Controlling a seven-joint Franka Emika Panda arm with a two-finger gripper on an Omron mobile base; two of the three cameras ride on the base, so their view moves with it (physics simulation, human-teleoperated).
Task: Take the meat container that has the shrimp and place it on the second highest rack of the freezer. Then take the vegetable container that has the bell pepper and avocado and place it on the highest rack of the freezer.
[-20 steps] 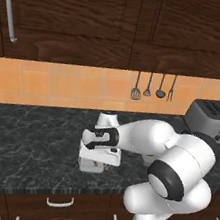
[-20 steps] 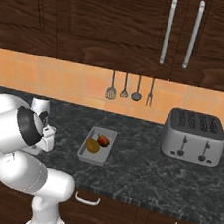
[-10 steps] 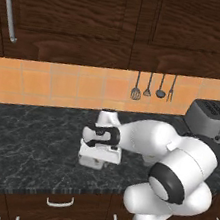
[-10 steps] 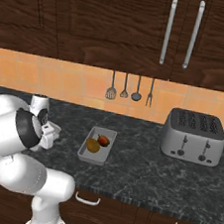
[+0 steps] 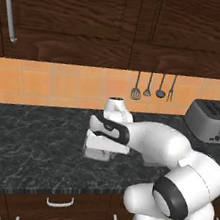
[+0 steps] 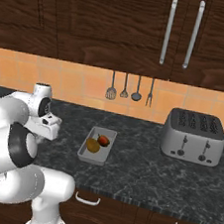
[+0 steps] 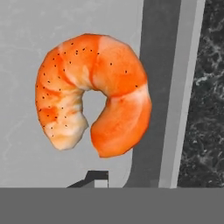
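The meat container (image 5: 93,153), a shallow white tray, is held up off the dark counter. The shrimp (image 7: 94,94), curled and orange with a white streak, lies inside it near one raised wall (image 7: 168,87). My gripper (image 5: 100,142) is down on this tray, shut on that wall; one dark fingertip (image 7: 94,178) shows inside the tray beside it. The vegetable container (image 6: 89,158) sits further right on the counter, holding the yellow-brown avocado (image 6: 92,145) and a red bell pepper (image 6: 103,141). The freezer is out of view.
A silver toaster (image 6: 193,136) stands at the right end of the counter. Several utensils (image 5: 154,86) hang on the orange tiled backsplash. Dark wood cabinets (image 5: 121,22) run above the counter, and drawers (image 5: 61,202) sit below its front edge.
The jaws have closed in on the meat container's wall. The hand has risen slightly with the tray; the base and the vegetable container stay put.
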